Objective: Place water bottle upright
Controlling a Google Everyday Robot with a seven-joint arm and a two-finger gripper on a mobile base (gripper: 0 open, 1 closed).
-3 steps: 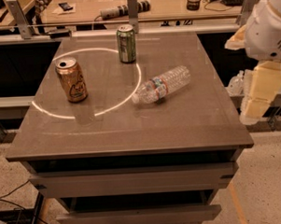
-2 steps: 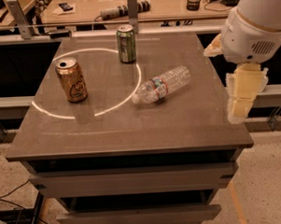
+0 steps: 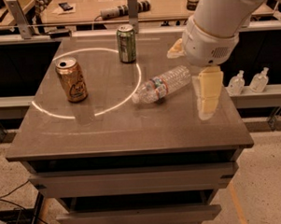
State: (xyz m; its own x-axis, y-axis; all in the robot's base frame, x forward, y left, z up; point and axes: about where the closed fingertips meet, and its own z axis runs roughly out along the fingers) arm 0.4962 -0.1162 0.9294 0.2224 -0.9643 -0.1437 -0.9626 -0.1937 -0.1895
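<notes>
The water bottle is clear ribbed plastic with a red-green label band. It lies on its side near the middle right of the table, with its cap pointing to the front left. My gripper hangs from the white arm just right of the bottle's base end, low over the table. Its cream fingers stand apart and hold nothing.
A gold soda can stands at the left and a green soda can at the back middle. A bright ring of light lies on the tabletop. Two small pump-top bottles stand on a ledge to the right. A cluttered bench lies behind.
My arm and gripper have moved left from beyond the table's right edge to just beside the bottle's base end. The bottle and cans have not moved.
</notes>
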